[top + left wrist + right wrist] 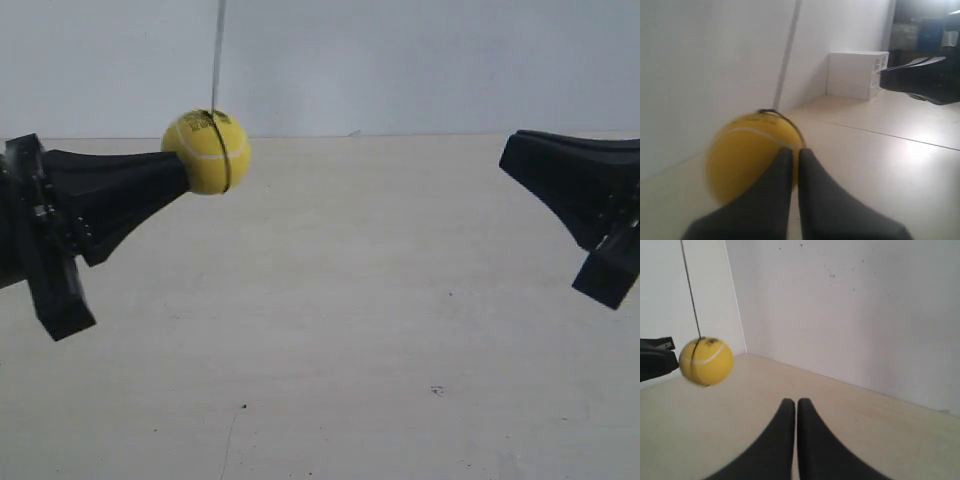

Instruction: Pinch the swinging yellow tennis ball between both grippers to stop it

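The yellow tennis ball [207, 152] hangs on a thin dark string [217, 55] above the pale table [350, 330]. My left gripper [185, 172], the arm at the exterior view's left, is shut, and its tip touches the ball's side. In the left wrist view the blurred ball [747, 155] sits just beyond the closed fingertips of that gripper [795, 150]. My right gripper [505, 160] is shut and far from the ball, at the exterior view's right. The right wrist view shows that gripper [796, 401] with nothing in it, and the ball [706, 361] well away beside the left gripper [657, 362].
A white wall [400, 60] stands behind the table. A white box [857, 75] sits at the table's far end in the left wrist view. The right gripper [920, 80] shows there as a dark wedge.
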Action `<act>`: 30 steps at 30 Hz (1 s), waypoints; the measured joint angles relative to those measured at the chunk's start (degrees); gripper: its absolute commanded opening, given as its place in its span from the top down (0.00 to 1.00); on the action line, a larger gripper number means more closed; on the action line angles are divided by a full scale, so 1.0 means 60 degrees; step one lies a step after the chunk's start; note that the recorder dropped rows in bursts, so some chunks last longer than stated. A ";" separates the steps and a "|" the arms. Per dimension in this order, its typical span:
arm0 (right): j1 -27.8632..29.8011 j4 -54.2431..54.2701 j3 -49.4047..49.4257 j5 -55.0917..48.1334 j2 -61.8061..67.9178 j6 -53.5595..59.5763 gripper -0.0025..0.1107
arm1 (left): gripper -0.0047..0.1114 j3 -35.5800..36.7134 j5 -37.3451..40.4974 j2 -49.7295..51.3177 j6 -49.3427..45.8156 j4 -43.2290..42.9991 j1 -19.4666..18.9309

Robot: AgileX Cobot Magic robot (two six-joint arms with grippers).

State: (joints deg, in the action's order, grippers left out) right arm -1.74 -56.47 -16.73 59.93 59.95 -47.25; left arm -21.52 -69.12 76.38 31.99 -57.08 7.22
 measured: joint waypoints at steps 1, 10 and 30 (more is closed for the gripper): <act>0.0000 -0.0070 -0.0036 0.0082 0.0221 0.0128 0.98 | 0.92 -0.0075 0.0000 0.0139 -0.0101 0.0000 0.0152; 0.0000 -0.0252 -0.0164 0.0824 0.0872 0.0623 0.98 | 0.92 -0.0606 0.0724 0.0957 -0.0800 0.0667 0.0942; -0.1918 0.0476 -0.0423 -0.0879 0.0893 0.1626 0.98 | 0.92 -0.0734 0.1120 0.1460 -0.1850 0.1736 0.2144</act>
State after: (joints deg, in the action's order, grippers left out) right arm -13.25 -53.62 -19.26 54.66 65.31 -37.50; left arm -25.92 -62.40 85.14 20.89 -46.67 20.08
